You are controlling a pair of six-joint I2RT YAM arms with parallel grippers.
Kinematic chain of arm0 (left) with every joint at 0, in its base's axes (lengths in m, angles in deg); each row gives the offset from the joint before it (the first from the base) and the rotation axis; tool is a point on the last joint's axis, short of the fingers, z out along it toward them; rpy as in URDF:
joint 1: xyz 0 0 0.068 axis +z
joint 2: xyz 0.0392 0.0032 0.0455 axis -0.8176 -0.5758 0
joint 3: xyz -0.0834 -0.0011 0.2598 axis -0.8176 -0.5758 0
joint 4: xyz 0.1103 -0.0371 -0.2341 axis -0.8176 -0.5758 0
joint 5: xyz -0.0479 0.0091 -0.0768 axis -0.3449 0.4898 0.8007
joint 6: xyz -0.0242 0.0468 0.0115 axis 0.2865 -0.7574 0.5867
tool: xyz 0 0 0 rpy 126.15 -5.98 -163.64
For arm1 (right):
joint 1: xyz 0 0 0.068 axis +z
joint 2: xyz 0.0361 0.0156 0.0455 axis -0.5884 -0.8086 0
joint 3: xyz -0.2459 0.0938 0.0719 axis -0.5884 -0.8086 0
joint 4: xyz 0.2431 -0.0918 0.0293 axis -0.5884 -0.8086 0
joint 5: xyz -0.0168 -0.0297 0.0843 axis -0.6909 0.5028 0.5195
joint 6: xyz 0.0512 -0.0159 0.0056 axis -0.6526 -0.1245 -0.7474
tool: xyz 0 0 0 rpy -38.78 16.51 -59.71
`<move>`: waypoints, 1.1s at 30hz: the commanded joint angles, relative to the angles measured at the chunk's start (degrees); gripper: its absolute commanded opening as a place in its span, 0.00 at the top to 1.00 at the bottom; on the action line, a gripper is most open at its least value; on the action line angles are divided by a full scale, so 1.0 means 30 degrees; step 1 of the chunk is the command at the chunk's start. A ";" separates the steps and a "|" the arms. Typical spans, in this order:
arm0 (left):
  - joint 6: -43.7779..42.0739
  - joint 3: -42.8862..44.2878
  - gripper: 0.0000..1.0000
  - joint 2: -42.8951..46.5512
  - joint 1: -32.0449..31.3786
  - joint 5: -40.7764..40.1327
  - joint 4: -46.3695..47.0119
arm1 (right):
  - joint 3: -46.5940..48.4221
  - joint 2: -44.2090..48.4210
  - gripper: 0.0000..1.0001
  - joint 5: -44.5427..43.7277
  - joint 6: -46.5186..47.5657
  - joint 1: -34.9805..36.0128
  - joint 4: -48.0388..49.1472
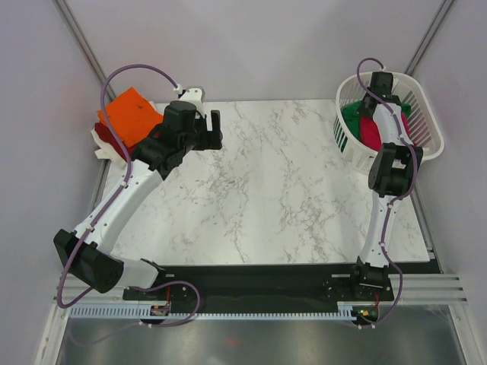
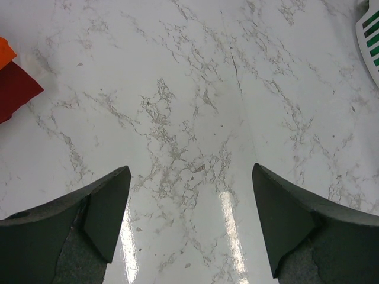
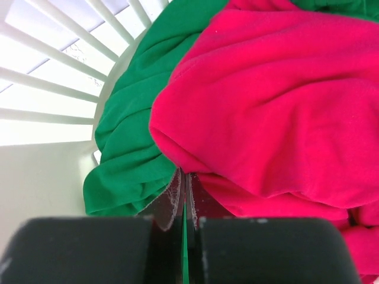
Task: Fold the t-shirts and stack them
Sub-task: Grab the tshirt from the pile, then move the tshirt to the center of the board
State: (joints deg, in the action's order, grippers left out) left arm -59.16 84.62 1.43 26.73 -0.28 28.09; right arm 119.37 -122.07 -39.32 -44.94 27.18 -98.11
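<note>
From above, the marble table carries a stack at its 10 o'clock corner: an orange t-shirt on top, a dark red t-shirt under it and a white t-shirt at the bottom. The left claw hangs just beside that stack, over bare marble. At 2 o'clock a white slatted basket holds a green t-shirt and a crimson t-shirt; the right arm reaches into it.

The left wrist view has its fingers spread wide with nothing between them. The orange and dark red corners show at 9 o'clock and the basket at 2 o'clock.

In the right wrist view, the right claw is closed tight. Its tips are tucked under the crimson fold where it meets the green cloth at 6 o'clock. Whether any cloth is pinched cannot be told.
</note>
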 commanded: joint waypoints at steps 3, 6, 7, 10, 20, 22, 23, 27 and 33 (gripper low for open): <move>-0.0790 0.0010 0.09 -0.0039 -0.0090 -0.0362 0.0253 | 0.1306 0.2536 1.00 0.0658 0.0505 0.0054 0.0606; -0.0790 0.0010 0.09 -0.0040 -0.0090 -0.0362 0.0253 | 0.1219 0.4467 1.00 0.0747 0.0942 0.0404 0.0957; -0.0790 0.0010 0.09 -0.0068 -0.0090 -0.0362 0.0253 | 0.1218 0.4999 1.00 0.0776 0.1119 0.0667 0.0986; -0.0790 0.0010 0.09 -0.0010 -0.0090 -0.0362 0.0253 | 0.1189 0.6933 1.00 0.1010 0.1647 0.1368 0.1075; -0.0790 -0.0107 0.09 0.0341 -0.0119 -0.0362 0.0253 | 0.0168 1.4571 1.00 0.7744 0.2761 0.5647 0.3470; -0.0790 -0.0137 0.09 0.0458 -0.0119 -0.0362 0.0253 | -0.1879 1.6013 1.00 0.9649 0.2295 0.5796 0.5284; -0.0790 -0.0108 0.09 0.0488 -0.0119 -0.0362 0.0253 | -0.2699 1.7209 1.00 1.0175 0.1799 0.5796 0.7062; -0.0790 -0.0136 0.09 0.1013 -0.0090 -0.0362 0.0253 | -0.6189 1.8364 0.45 1.1327 0.0682 0.5825 0.7908; -0.0790 -0.0313 0.09 0.2009 -0.0090 -0.0362 0.0253 | -1.0581 1.8568 0.02 0.2168 -0.0574 0.5796 0.2104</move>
State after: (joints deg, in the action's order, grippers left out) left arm -59.18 83.44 3.84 26.71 -0.30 27.50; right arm 95.26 -62.91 -17.24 -42.66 44.95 -81.17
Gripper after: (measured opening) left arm 0.907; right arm 0.978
